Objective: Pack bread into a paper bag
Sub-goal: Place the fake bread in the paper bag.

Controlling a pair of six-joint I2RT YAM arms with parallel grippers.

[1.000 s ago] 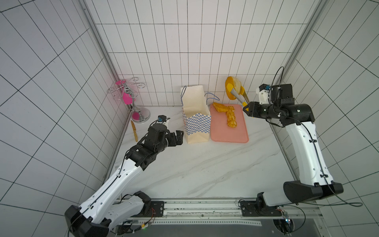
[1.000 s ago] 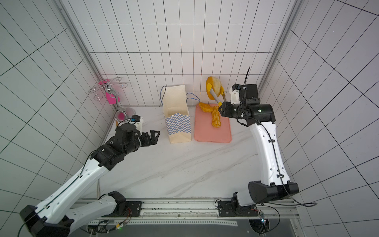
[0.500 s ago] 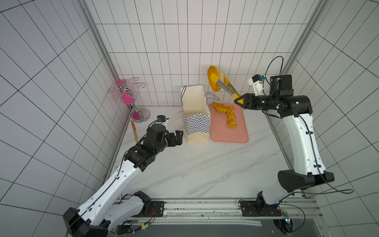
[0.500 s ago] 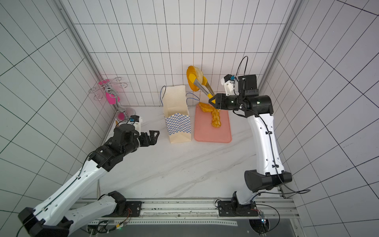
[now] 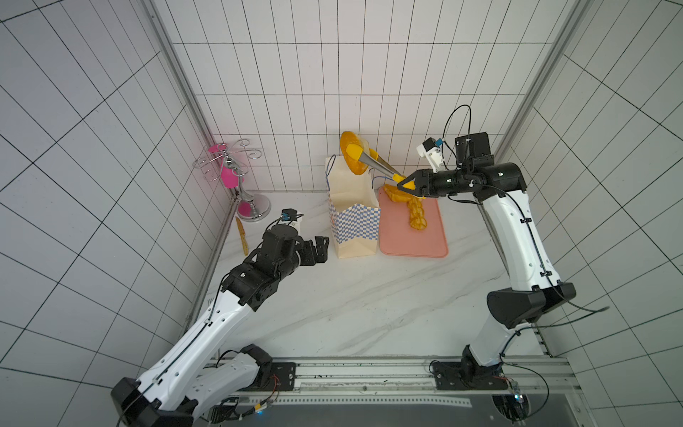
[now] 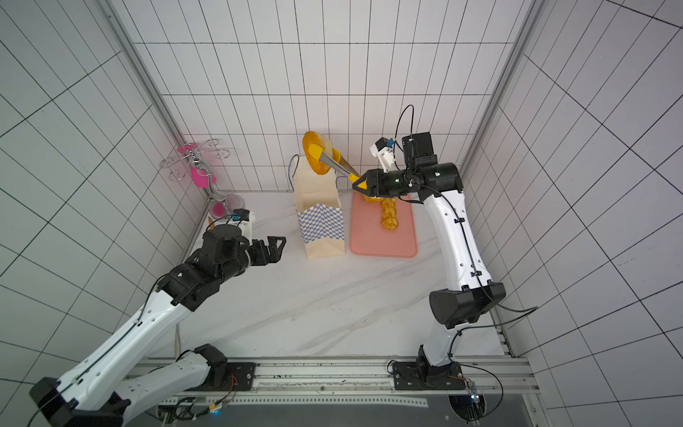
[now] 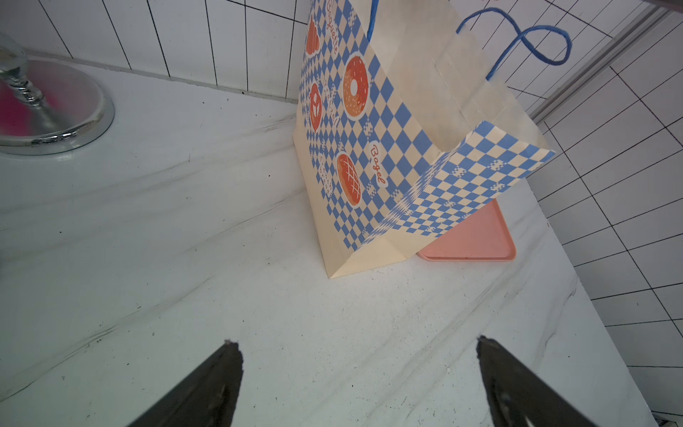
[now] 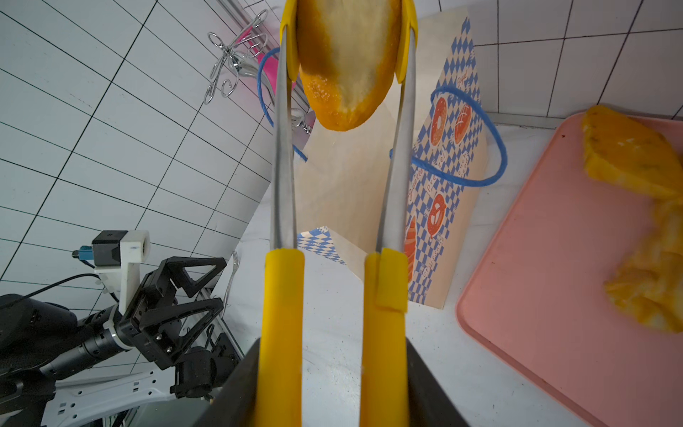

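On the white marble table (image 5: 369,303), the tall cream paper bag (image 5: 356,229) with a blue checkered band is stood upright and open, just beside the flat pink rectangular tray (image 5: 410,240), on which a long braided loaf (image 5: 417,214) is seen. A big round golden bun (image 5: 351,155) is held over the bag's mouth by the slim yellow tongs (image 5: 380,168), which are clenched in the right gripper (image 5: 404,183). The left gripper (image 5: 321,250) is spread wide and empty near the bag.

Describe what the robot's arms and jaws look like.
The left arm and right arm have white shells, black joints and thin black cables clipped alongside. Each wrist carries a white camera mount with a blue connector. The jaws are black triangular frames.
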